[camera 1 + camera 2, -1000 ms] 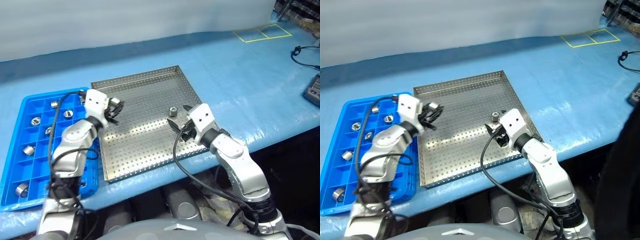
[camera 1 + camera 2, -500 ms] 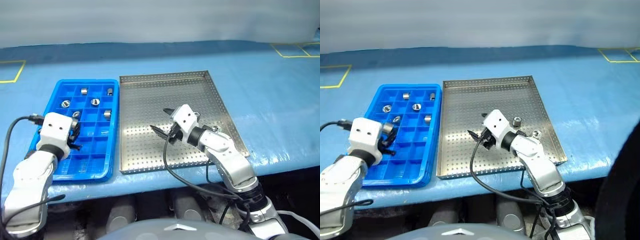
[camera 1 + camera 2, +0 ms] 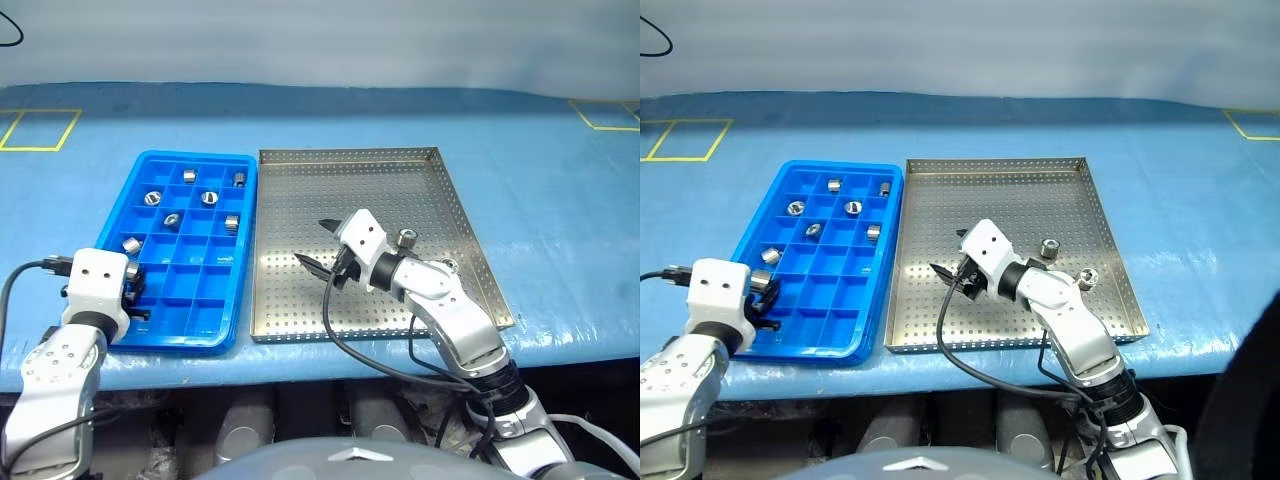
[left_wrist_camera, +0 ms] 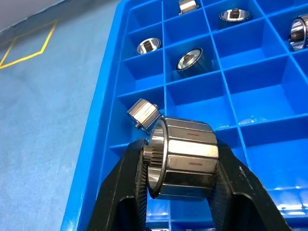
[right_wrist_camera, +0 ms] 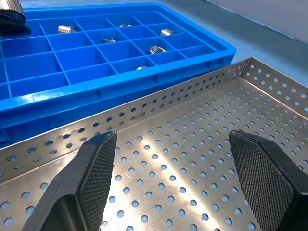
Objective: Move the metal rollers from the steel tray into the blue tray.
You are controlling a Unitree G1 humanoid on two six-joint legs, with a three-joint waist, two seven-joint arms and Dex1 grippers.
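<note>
The steel tray [image 3: 400, 180] lies on the blue table with the blue tray [image 3: 205, 315] touching its left side. Two metal rollers [image 3: 406, 237] [image 3: 1087, 277] stand in the steel tray's right half. Several more rollers [image 3: 153, 197] sit in the blue tray's far compartments. My left gripper [image 3: 135, 291] hovers over the blue tray's near left corner, shut on a roller [image 4: 187, 144] held sideways just above a compartment. Beside it, another roller [image 4: 143, 112] rests in the adjoining compartment. My right gripper [image 3: 315, 243] hangs open over the middle of the steel tray, its fingers [image 5: 96, 159] wide apart with nothing between them.
The table's front edge runs close below both trays. Yellow tape squares [image 3: 40, 128] [image 3: 605, 112] mark the far left and far right of the blue table cover. Black cables trail from both wrists.
The whole view has swung left. My left gripper carried its roller from the steel tray's left rim to the blue tray's near left corner. My right gripper stayed open and shifted slightly left.
</note>
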